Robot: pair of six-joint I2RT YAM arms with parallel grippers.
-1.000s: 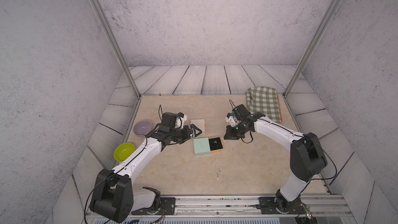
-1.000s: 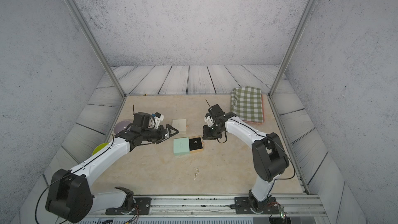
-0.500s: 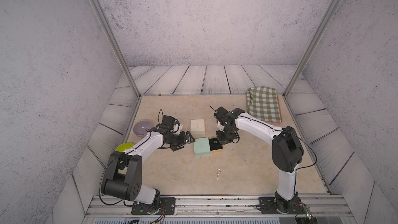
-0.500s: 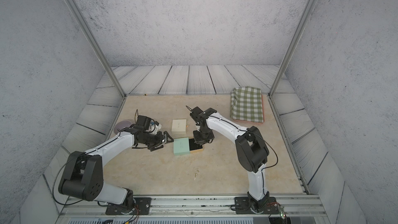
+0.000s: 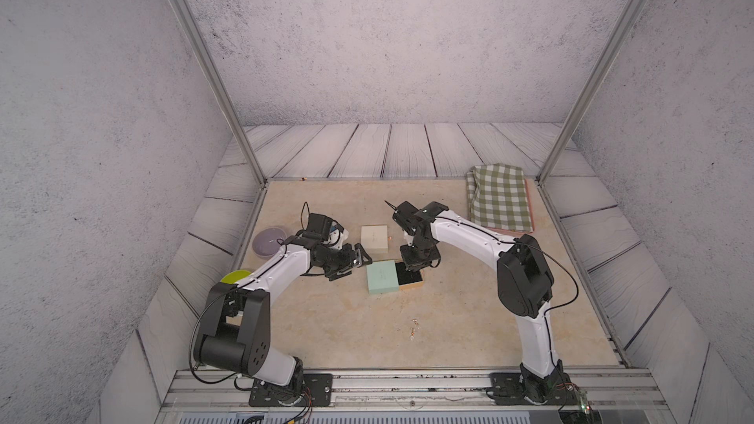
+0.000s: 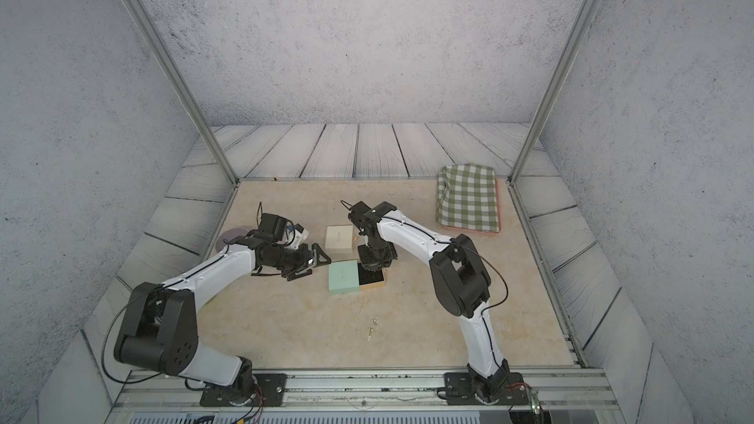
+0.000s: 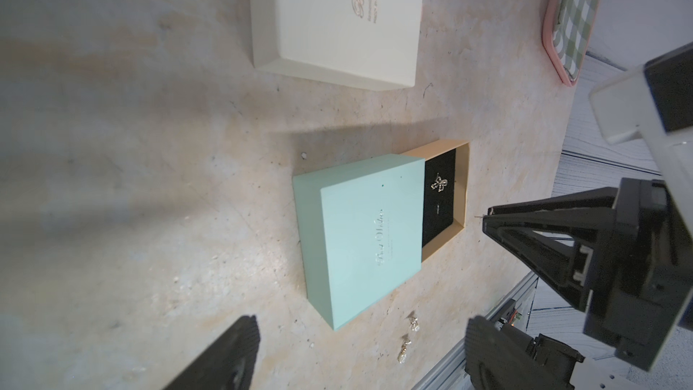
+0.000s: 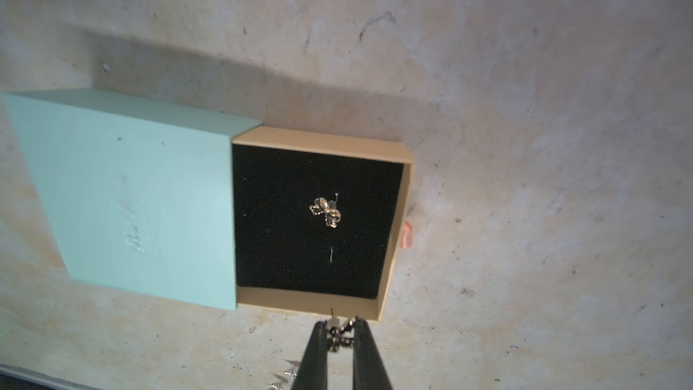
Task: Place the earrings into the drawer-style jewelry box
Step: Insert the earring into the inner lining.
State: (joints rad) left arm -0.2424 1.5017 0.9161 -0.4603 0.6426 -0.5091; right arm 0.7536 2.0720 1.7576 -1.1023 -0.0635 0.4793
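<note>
Earring pinched in right tool, at drawer tray rim; left tool spread wide, empty.

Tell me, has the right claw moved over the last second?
Yes. The right gripper has moved away from the checked cloth, toward the green box.
</note>
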